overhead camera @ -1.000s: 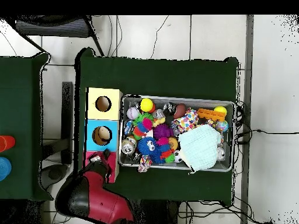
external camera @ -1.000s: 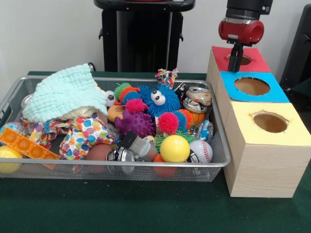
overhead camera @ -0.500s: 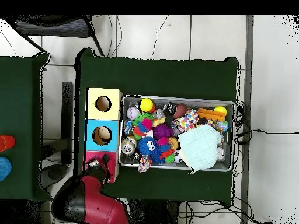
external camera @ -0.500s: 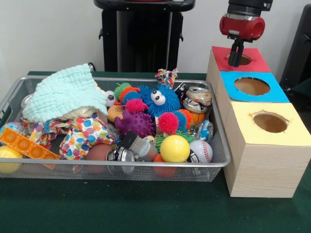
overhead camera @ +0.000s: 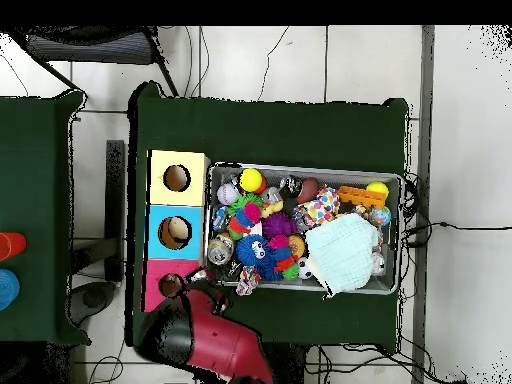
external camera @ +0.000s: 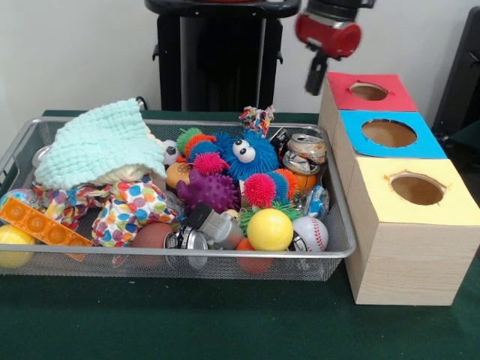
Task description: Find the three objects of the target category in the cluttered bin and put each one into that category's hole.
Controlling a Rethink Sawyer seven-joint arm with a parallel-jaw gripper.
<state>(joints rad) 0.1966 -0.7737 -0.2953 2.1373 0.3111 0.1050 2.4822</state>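
Green table (external camera: 225, 330) | wire bin (external camera: 330, 251) full of toys and cans beside three-hole box (external camera: 405, 255) | gripper (external camera: 315, 75) raised between bin and red hole (external camera: 369, 91), empty, fingers closed | crushed can (external camera: 304, 154) at bin's box-side end

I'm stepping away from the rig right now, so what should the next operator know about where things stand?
Gripper: raised between the bin and the red hole, nothing visibly held; the jaws are closed.
Bin: still packed with spiky toys, balls, crushed cans and cloths, including a blue googly-eyed toy, a yellow ball and a crushed can.
Box: red hole, blue hole, yellow hole, all uncovered.
Done: cannot tell what has already been dropped in.
Left: pick the next target item from the bin.
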